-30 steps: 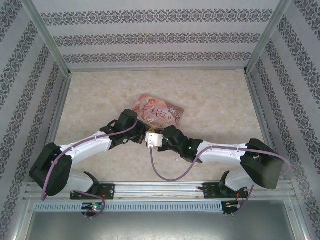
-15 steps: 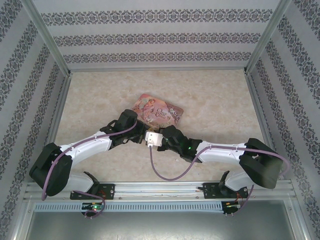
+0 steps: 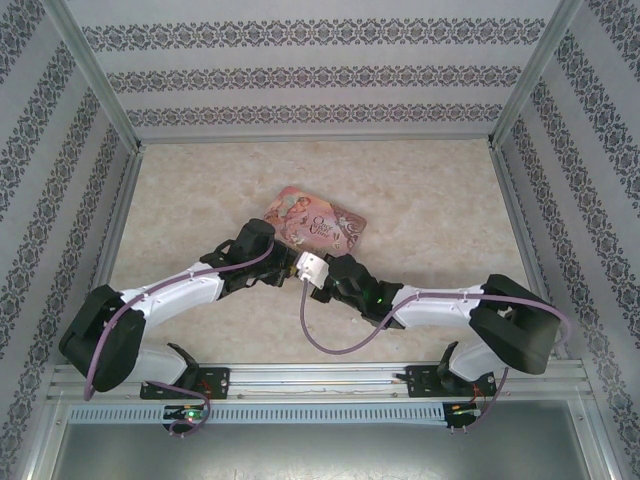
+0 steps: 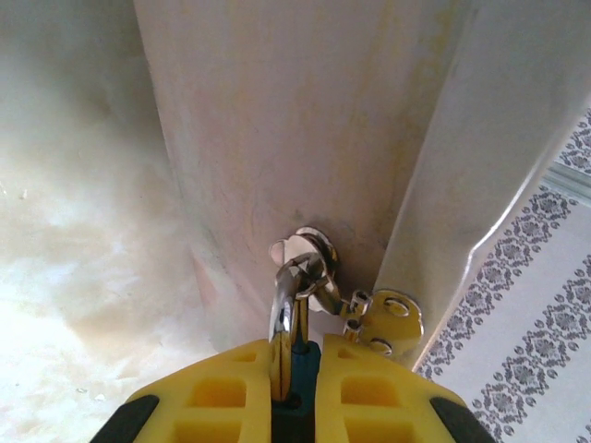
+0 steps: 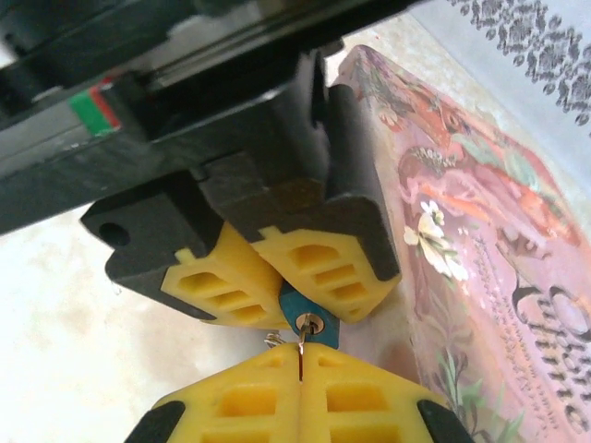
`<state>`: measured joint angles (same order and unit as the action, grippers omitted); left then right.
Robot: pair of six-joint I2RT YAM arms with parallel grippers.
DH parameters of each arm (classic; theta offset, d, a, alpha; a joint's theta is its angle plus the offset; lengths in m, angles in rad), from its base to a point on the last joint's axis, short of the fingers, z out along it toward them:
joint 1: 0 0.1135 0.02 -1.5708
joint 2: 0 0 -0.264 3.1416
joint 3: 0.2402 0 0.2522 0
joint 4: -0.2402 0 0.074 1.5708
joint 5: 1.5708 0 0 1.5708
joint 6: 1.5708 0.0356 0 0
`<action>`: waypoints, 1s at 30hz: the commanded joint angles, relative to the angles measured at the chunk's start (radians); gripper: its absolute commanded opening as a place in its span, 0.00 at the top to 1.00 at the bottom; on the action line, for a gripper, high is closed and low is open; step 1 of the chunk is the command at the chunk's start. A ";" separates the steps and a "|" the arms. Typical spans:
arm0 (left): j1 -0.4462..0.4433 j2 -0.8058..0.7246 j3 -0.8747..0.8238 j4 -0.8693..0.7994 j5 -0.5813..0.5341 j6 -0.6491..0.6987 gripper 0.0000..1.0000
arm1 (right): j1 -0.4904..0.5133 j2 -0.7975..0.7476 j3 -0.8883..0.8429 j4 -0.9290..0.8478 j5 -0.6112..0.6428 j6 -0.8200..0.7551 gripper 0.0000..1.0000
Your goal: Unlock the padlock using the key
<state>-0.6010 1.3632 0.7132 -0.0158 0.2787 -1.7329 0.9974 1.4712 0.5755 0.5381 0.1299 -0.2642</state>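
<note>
Beside tin point(image 5: 480, 277), padlock point(image 5: 290, 308) (teal), key point(image 5: 301, 356) at keyhole point(image 5: 308, 324)

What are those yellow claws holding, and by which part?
The left gripper clamps the padlock by its teal body; right gripper pinches the key by its rear end.

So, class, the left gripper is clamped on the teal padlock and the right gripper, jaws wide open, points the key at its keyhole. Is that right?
Not quite. The right wrist view shows the right gripper shut on the key, not wide open. Otherwise yes: the left gripper clamps the teal padlock, key pointed at its keyhole.
</note>
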 commanded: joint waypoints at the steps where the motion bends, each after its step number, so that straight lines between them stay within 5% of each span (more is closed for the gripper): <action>1: -0.023 0.000 0.014 0.076 0.054 -0.019 1.00 | 0.010 0.049 -0.014 0.182 -0.078 0.198 1.00; 12: -0.034 0.034 0.001 0.086 0.037 0.007 1.00 | 0.012 0.080 -0.083 0.225 -0.045 0.179 1.00; 30: -0.021 -0.057 0.016 -0.172 -0.177 0.188 0.48 | -0.018 0.142 -0.226 0.429 -0.123 0.379 1.00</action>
<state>-0.6224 1.3598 0.6983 -0.0841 0.2016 -1.6192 0.9916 1.6157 0.3725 0.9012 0.0582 0.0368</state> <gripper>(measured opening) 0.505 0.043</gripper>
